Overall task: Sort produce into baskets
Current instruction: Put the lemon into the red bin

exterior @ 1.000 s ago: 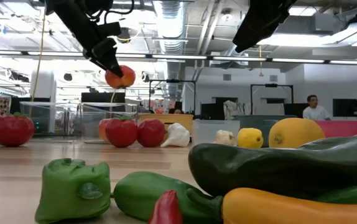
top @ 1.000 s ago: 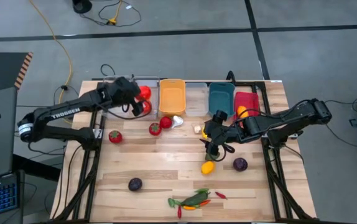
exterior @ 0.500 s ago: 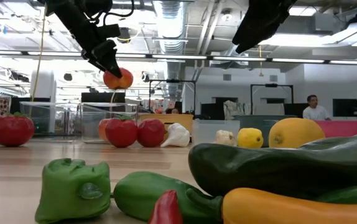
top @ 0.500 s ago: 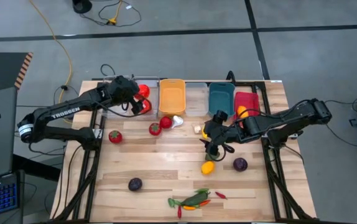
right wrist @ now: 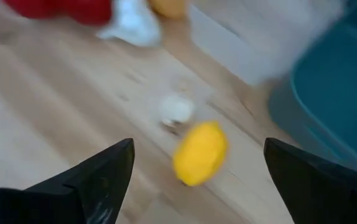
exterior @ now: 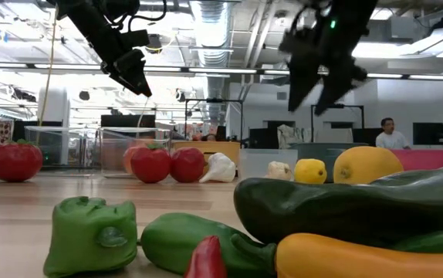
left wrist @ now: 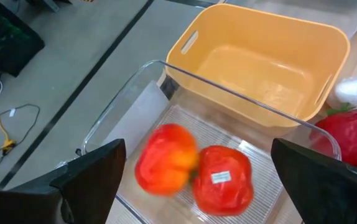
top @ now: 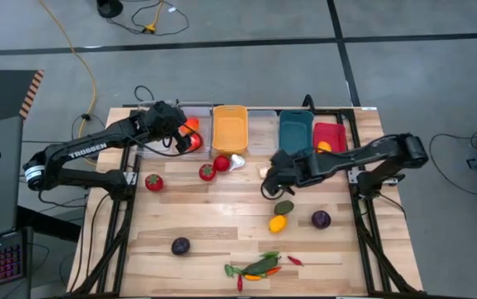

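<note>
Yellow lemon may roll off if the open, empty right hand nudges it; left hand open, empty.

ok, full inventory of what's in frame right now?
clear bins: 3, two left of the orange bin, one right
orange bin: 1, orange-yellow, empty
teal bin: 1, right of centre
red bin: 1, right end, yellow fruit inside
binned peppers: 2, red and orange-red, middle clear bin
loose tomatoes: 3, red, left-centre
garlic: 2, white, centre
citrus: 2, yellow, centre
purple balls: 2, dark, front
greens and chilies: pile, front edge
person: 1, background
left gripper: open, over middle clear bin
right gripper: open, near garlic
</note>
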